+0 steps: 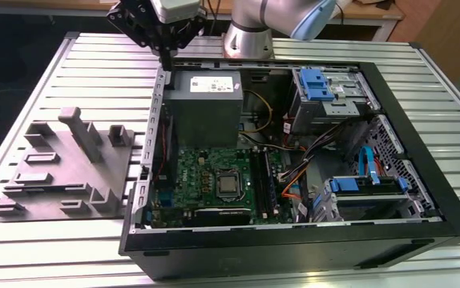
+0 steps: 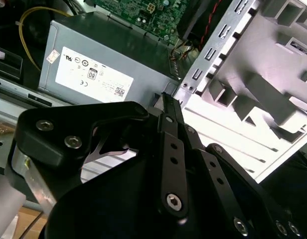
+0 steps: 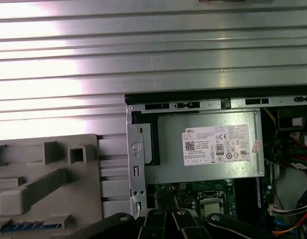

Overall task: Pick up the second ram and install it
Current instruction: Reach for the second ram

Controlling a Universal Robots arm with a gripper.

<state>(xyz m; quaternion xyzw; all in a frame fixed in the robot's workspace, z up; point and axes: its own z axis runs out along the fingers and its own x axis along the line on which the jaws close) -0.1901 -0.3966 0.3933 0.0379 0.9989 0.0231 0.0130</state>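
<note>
Blue-speckled and dark, the second ram (image 3: 29, 226) lies flat in the grey tray (image 3: 83, 199), on the exterior view's left. Its long axis points across toward the computer case (image 1: 254, 252), one end cut off and its chips hard to make out. The gripper (image 2: 166, 99) hangs over the case's far corner by the power supply (image 2: 108, 45), jaws pressed together, holding nothing.

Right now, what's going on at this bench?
One arm is working over an open PC case that lies on a slatted table. Its tool hangs above the case's corner beside the power supply, on the exterior view's left, the side nearest the grey moulded tray. In the second wrist view the jaws look shut with nothing between them, so the pick-up looks not yet done.
</note>
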